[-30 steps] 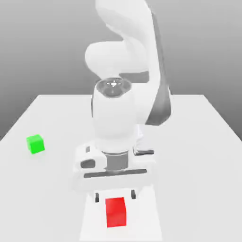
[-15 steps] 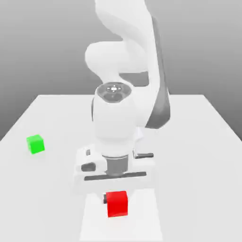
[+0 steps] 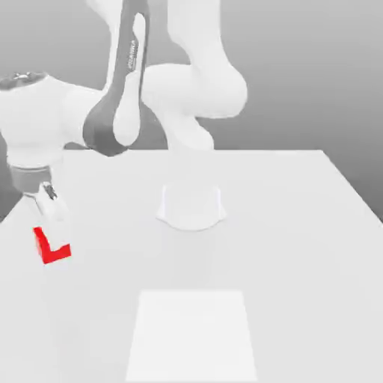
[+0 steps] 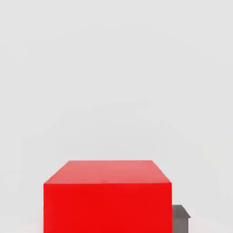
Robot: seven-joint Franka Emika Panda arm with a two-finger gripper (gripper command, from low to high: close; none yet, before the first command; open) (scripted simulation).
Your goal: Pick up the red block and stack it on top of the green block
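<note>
In the exterior view, the red block [image 3: 54, 253] hangs at the left side of the table, partly covered by a white finger [image 3: 54, 218]. My gripper [image 3: 51, 238] is shut on it, with the hand reaching down from the arm's wrist above. The hand view has the red block [image 4: 107, 195] close up between the jaws, with a grey fingertip [image 4: 180, 217] against one side. The green block is hidden from view.
The arm's round base [image 3: 191, 206] stands at the middle of the white table [image 3: 299, 247]. A paler rectangular patch [image 3: 193, 333] lies on the table near the front edge. The arm's grey-banded link [image 3: 120, 97] stretches toward the exterior view's left.
The arm has swung from the front middle to the exterior view's left, carrying the red block with it. The green block, seen at the left before, is now out of sight.
</note>
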